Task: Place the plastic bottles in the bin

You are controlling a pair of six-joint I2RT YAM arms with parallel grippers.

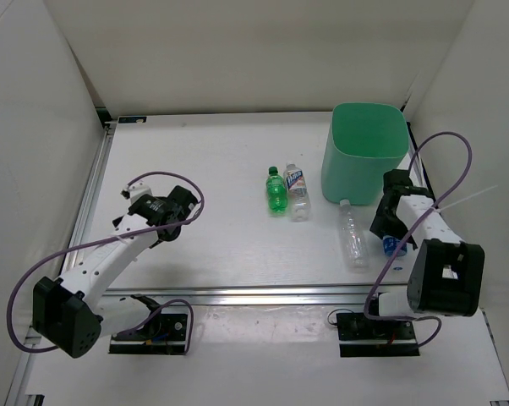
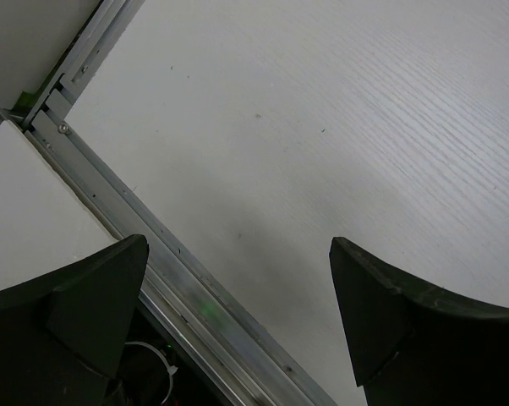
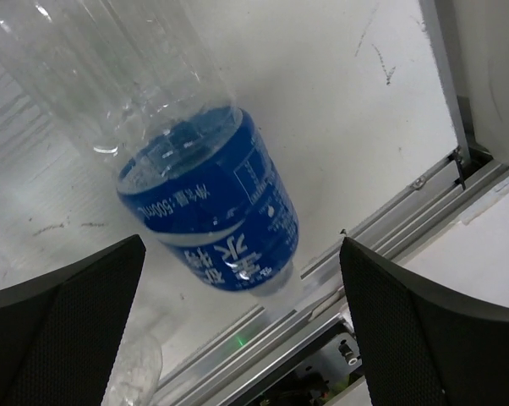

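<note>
Ok so my right gripper was wide open, nothing grabbed, still moving in over the blue-label bottle, which lay on the counter at the right side, close to the edge rail. In the wrist cam its long axis ran down the open gap, not across it, label end toward the rail, clear body pointing away, so imo a straight drop and a squeeze across the width was the move. The bin sat just beyond that arm, toward the back right corner, so a short lift and carry, w/ the side wall close on the right and not much slack there. A bare clear bottle lay just left of the blue-label one, cap toward the bin; the green bottle and another labelled bottle were side by side nearer the middle. My left gripper was open too, empty, way off on the left over bare counter, so right arm was obv the closer one.
</note>
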